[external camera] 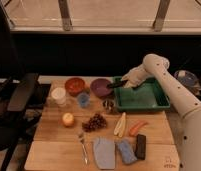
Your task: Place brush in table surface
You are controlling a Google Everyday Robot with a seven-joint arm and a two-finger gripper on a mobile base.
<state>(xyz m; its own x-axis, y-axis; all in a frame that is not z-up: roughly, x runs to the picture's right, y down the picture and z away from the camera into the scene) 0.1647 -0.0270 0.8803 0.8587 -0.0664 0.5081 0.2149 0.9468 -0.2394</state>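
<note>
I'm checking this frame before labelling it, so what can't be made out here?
Camera view:
- Brush: only a dark sliver shows. The end effector, at the left rim of the tray, covers the rest.
- Far corner of the tray: hidden behind the arm.
- Blue object at right: partly behind the arm, unidentifiable.
- Chair: cut off by the left edge.

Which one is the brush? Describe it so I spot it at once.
Find the green tray at the wooden table's right. Over its left rim sits the white arm's gripper, and the brush is the slim black stick poking left from it toward the purple bowl. Unlike the black block near the front edge, it is thin and stick-like.
</note>
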